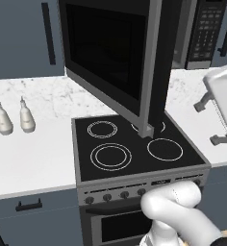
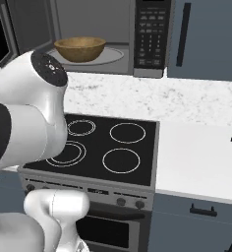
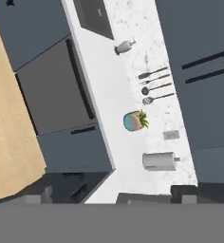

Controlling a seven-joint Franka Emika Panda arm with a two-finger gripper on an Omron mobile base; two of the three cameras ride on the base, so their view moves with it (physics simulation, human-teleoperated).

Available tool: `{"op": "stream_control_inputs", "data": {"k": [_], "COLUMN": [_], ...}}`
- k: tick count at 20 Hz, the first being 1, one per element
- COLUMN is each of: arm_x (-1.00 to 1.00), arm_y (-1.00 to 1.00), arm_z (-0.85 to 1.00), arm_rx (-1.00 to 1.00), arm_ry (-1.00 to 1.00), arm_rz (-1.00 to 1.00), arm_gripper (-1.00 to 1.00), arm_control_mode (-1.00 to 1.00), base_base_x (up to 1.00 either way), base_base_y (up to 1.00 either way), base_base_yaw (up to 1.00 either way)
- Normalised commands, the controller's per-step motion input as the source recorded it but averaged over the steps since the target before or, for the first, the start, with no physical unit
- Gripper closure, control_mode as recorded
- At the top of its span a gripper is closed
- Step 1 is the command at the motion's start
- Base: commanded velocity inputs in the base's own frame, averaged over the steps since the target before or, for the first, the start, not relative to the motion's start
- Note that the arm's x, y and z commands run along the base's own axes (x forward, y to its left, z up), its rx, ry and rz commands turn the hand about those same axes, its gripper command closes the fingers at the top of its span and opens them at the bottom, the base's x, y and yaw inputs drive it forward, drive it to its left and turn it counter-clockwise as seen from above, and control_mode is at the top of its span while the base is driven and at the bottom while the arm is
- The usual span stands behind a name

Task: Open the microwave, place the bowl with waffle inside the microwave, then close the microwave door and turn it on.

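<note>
1. Two pale bottles (image 1: 13,117) stand side by side on the white counter (image 1: 33,158), left of the stove.
2. Microwave door (image 1: 110,57): black glass in a grey frame, swung wide open so that it hangs out over the stove top (image 1: 134,149). The stove top carries four burner rings, with a row of knobs along its front edge.
3. Microwave (image 2: 108,37): cavity exposed, above the marble backsplash. Its dark button panel (image 2: 150,34) sits on the right side of the box.
4. Bowl (image 2: 80,49): brown, wooden, upright on the pale round plate inside the cavity, left of the button panel. The waffle cannot be made out inside it from this angle.
5. Gripper (image 1: 212,122): raised at the right edge of the left base view, its fingers (image 1: 202,103) spread wide and holding nothing, well apart from the door.
6. Hand view, rolled sideways: a long counter with a potted plant (image 3: 134,120), a grey cylindrical canister (image 3: 159,161) and a row of utensils (image 3: 155,86) against the wall.
</note>
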Motion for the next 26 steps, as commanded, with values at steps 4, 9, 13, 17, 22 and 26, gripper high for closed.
{"op": "stream_control_inputs", "data": {"k": [4,9,13,17,22,26], "arm_x": [-0.47,-0.01,0.11,0.37,0.88,1.0], "arm_y": [1.0,1.0,1.0,0.82,0.25,-0.05], "arm_z": [0.0,-0.05,-0.06,-0.08,0.0,0.0], "arm_rx": [0.0,0.0,0.0,-0.01,-0.04,0.04], "arm_ry": [-0.24,-0.3,-0.3,-0.3,-0.19,0.02], "arm_rz": [-0.12,-0.41,-0.43,-0.57,-0.53,-0.21], "arm_gripper": [-1.0,-1.0,-1.0,-1.0,-1.0,-1.0], "arm_control_mode": [-1.0,-1.0,-1.0,-1.0,-1.0,-1.0], "base_base_x": [0.0,0.0,0.0,0.0,0.0,0.0], "base_base_y": [0.0,0.0,0.0,0.0,0.0,0.0], "base_base_yaw": [0.0,0.0,0.0,0.0,0.0,0.0]}}
